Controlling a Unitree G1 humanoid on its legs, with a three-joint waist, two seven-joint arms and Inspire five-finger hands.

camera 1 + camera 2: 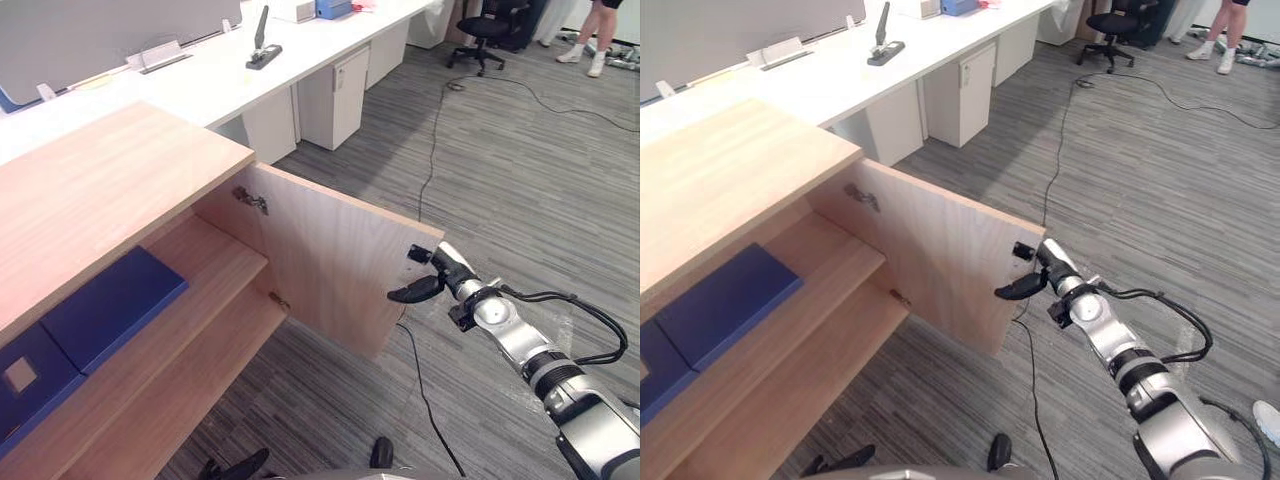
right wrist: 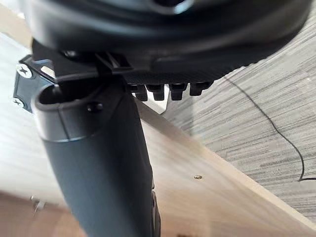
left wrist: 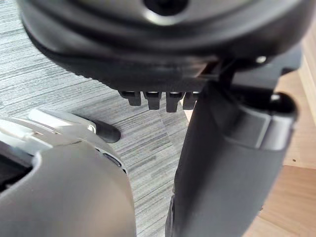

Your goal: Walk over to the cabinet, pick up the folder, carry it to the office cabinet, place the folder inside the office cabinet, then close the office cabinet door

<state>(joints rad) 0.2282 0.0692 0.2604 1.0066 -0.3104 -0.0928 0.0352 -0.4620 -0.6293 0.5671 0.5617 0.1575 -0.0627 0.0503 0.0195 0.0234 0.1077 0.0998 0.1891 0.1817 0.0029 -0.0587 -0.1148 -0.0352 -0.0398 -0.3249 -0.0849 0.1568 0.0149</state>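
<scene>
A: status on the folder run?

B: Late stage, I'd say. The folder (image 1: 112, 305) lies flat on the upper shelf (image 1: 225, 265) inside the cabinet (image 1: 100, 190), just beside a second, darker folder (image 1: 22, 378). Neither hand holds anything, so pick, carry and place look done.

A: door?

B: The door (image 1: 330, 270) is swung wide open. Closing it is what's left. The right hand (image 1: 448, 272) is at the door's free edge near the top corner, fingers out straight past the edge, thumb (image 2: 98, 163) lying over the inner face. It's not clamped on as far as I can see. Can't tell whether the thumb touches the wood.

A: left?

B: The left hand (image 3: 222, 163) hangs low over the floor (image 1: 520, 180) by the cabinet, fingers relaxed, empty.

A: so one push and we're finished?

B: Likely. The hand needs to get onto the outer face and sweep the door round toward the hinge (image 1: 250, 200). Risks: fingers sliding off the edge, or the door stopping short of flush.
</scene>
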